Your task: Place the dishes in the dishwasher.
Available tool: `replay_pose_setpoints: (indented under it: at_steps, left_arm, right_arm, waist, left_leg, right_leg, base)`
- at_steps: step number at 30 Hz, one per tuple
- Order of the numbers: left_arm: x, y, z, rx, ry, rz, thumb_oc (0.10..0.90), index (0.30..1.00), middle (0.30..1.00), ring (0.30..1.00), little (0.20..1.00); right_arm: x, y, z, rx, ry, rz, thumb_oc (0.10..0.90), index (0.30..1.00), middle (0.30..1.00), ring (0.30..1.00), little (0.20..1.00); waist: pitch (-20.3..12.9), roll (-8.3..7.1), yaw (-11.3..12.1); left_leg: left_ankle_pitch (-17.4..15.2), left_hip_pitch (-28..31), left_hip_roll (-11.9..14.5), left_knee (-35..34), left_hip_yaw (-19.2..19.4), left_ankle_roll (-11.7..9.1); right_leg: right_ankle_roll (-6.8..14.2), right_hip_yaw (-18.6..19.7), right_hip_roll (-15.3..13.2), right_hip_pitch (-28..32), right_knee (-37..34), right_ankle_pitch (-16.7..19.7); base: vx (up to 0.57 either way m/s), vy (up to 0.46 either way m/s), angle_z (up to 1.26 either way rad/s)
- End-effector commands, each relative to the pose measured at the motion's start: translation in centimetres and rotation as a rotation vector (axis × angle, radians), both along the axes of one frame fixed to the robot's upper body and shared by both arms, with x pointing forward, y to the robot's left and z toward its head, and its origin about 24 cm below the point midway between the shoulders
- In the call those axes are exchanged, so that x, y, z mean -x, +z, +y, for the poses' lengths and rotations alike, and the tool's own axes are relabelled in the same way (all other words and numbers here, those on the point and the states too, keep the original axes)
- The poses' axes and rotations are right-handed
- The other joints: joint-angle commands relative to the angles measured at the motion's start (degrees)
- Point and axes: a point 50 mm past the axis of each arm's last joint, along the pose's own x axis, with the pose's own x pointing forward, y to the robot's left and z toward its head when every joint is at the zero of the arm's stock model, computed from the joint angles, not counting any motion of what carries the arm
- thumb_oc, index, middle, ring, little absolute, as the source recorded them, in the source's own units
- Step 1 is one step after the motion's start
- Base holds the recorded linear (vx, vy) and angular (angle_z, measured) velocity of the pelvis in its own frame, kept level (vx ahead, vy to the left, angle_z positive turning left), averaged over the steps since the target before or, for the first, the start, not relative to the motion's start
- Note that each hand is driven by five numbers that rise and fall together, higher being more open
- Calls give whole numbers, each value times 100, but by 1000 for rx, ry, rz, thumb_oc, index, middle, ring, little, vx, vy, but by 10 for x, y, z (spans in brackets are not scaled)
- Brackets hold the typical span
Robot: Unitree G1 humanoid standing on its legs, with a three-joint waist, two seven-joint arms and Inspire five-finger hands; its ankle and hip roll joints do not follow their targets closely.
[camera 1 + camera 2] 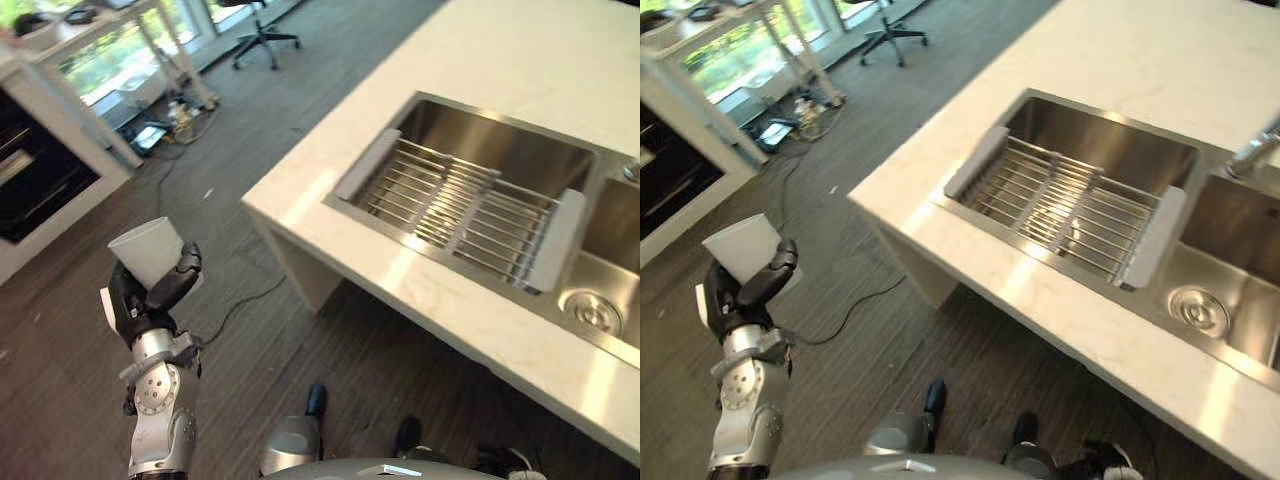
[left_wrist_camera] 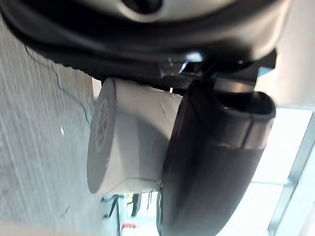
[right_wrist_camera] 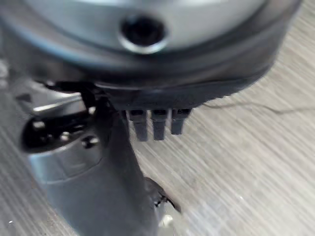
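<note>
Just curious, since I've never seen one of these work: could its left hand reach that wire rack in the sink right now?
Probably not as things stand. The left hand is curled round a white cup out over the floor, well apart from the wire rack in the sink.

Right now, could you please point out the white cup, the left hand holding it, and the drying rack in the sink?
white cup [image 1: 147,251], left eye view, on its side wall.
left hand [image 1: 135,305], left eye view, on the dark palm below the cup.
drying rack [image 1: 455,205], left eye view, on its wire bars.
</note>
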Motion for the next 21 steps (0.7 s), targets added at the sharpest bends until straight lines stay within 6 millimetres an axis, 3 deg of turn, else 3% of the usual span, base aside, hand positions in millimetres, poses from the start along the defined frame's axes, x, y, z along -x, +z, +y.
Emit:
replay_pose_setpoints:
  at_steps: [1,3,5,6,8,10,11,15,16,17,18,20,21]
  left_arm:
    - [-18,88,-10,-168,-86,-450,400,300,300,300,300]
    - [-20,95,-12,-207,-109,-468,400,300,300,300,300]
    - [-22,94,-13,-223,-124,-454,400,300,300,300,300]
    - [-27,94,-17,-239,-158,-441,400,300,300,300,300]
    - [-32,99,-22,-294,-196,-431,400,300,300,300,300]
    - [-31,105,-24,-335,-214,-438,400,300,300,300,300]
    - [-32,106,-24,-350,-234,-435,400,300,300,300,300]
    - [-32,110,-27,-388,-268,-427,400,300,300,300,300]
    - [-35,114,-33,-408,-283,-443,400,300,300,300,300]
    - [-35,114,-33,-409,-283,-443,400,300,300,300,300]
    - [-41,121,-44,-430,-332,-486,400,300,300,300,300]
    - [-49,124,-57,-451,-380,-496,400,300,300,300,300]
    - [-54,123,-64,-462,-406,-488,400,300,300,300,300]
  right_arm:
    - [16,-3,-2,0,-104,19,800,900,900,900,900]
    - [18,-5,4,-45,-214,-9,800,900,900,900,900]
    - [21,-6,6,-53,-237,2,800,900,900,900,900]
    - [21,-9,12,-65,-226,20,800,900,900,900,900]
    - [16,-9,12,-52,-217,19,800,900,900,900,900]
    - [14,-10,17,-60,-219,12,800,900,900,900,900]
    - [11,-12,26,-83,-229,7,800,900,900,900,900]
    - [5,-17,48,-145,-257,-25,800,900,900,900,900]
    - [-5,-16,57,-180,-277,-71,800,900,900,900,900]
    - [-5,-16,57,-180,-278,-72,800,900,900,900,900]
    - [-15,-14,61,-204,-269,-118,800,900,900,900,900]
    - [-10,-15,62,-217,-284,-110,800,900,900,900,900]
    - [-8,-15,60,-212,-285,-103,800,900,900,900,900]
  waist:
    - [-334,49,-342]
    - [-463,28,-544]
    - [-541,18,-599]
    - [-665,24,-628]
    - [-712,-5,-632]
    - [-724,-41,-590]
    - [-692,-75,-484]
    - [-606,-214,-368]
    - [-504,-277,-420]
    - [-503,-283,-414]
    - [-381,-340,-707]
    - [-352,-314,-875]
    - [-346,-292,-943]
  left_leg:
    - [187,624,1207,14,577,-334]
    - [94,1162,1414,66,1235,-344]
    - [-45,1336,1339,-86,1373,-344]
    - [-247,1446,1288,-513,1701,-344]
    - [-281,1375,1288,-778,1836,-344]
    - [-376,1346,1242,-899,1881,-323]
    - [-536,1233,952,-1055,1745,-168]
    - [-736,1065,555,-1201,1426,100]
    - [-861,1017,390,-1242,1137,227]
    - [-862,1016,385,-1242,1142,229]
    - [-800,927,219,-1255,791,336]
    - [-807,889,82,-1255,397,415]
    - [-764,802,-22,-1255,119,454]
  right_leg:
    - [349,-47,-11,74,106,-1142]
    - [378,-505,-153,-2,151,-980]
    - [421,-702,-251,-16,163,-913]
    - [502,-1011,-399,-54,201,-664]
    - [637,-1193,-540,-66,212,-425]
    - [746,-1285,-657,-76,211,-278]
    - [914,-1266,-868,-92,237,-13]
    - [1126,-1063,-1164,-130,476,120]
    - [1143,-456,-1129,-284,728,7]
    - [1144,-448,-1138,-296,746,-3]
    - [1126,1049,-681,-660,828,-257]
    - [1090,2246,-117,-805,937,-628]
    - [966,2702,151,-810,842,-762]
  base:
    - [-215,101,218]
    - [-217,135,131]
    - [-182,157,91]
    - [-216,279,142]
    - [-101,224,167]
    - [-4,261,115]
    - [-8,508,46]
    - [24,326,72]
    - [98,265,93]
    - [125,303,145]
    - [112,258,111]
    - [181,280,101]
    - [155,149,177]
